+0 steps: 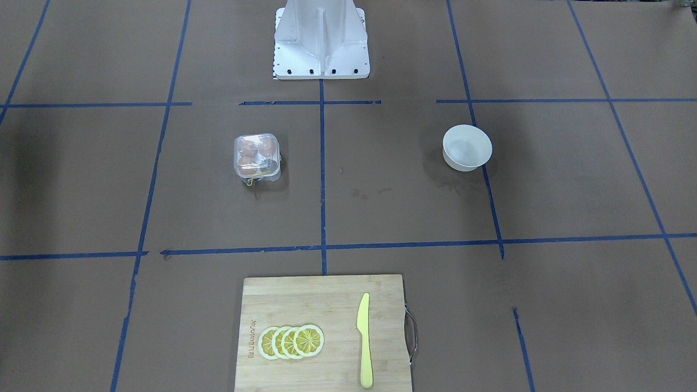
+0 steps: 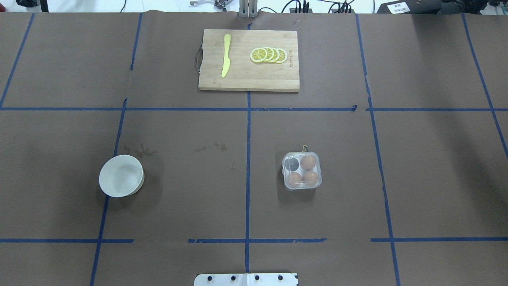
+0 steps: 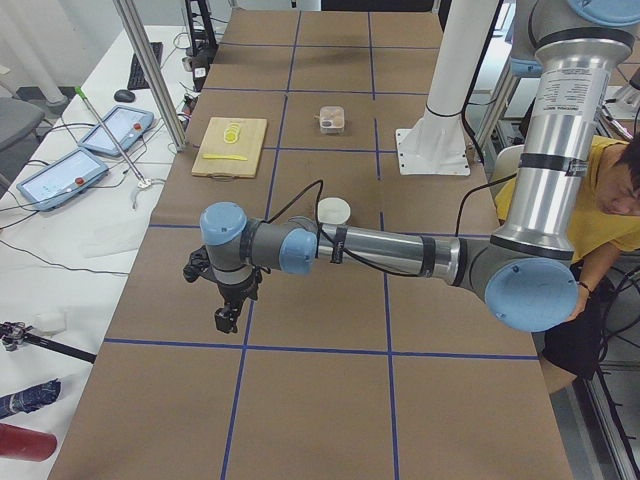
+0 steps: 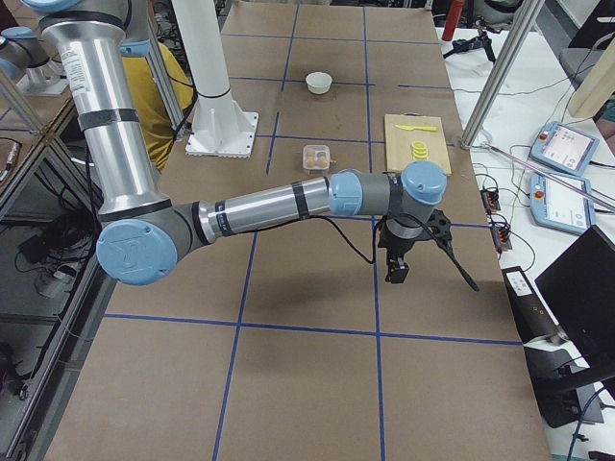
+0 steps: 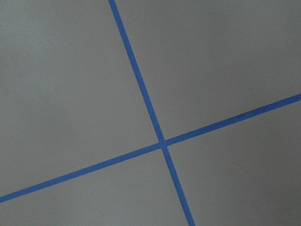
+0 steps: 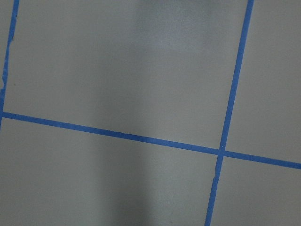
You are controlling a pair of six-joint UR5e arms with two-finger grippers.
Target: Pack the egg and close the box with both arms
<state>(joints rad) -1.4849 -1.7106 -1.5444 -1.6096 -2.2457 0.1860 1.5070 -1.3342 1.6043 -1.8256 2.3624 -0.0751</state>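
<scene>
Just ahead of the white pedestal (image 1: 321,43), toward the robot's right, the box (image 2: 301,171) stands on the brown-papered table (image 2: 428,174). Its clear lid seems to lie down over the cups. Three eggs (image 2: 308,162) sit inside it, and the fourth cup, the one on the far left as seen from the pedestal, looks dark and unfilled.

About as far from the pedestal, on the robot's left, a white bowl (image 2: 121,175) stands upright, well apart from the box.

Straight out from the pedestal at the table's far edge lies a wooden cutting board (image 2: 249,79). It carries a yellow knife (image 2: 225,55) and a row of overlapping lemon slices (image 2: 269,55).

Farthest sideways from the pedestal, each arm stretches toward its own table end. The left gripper (image 3: 228,318) and right gripper (image 4: 396,269) point down above blue tape lines (image 5: 146,101). Whether their fingers are spread or together I cannot tell.
</scene>
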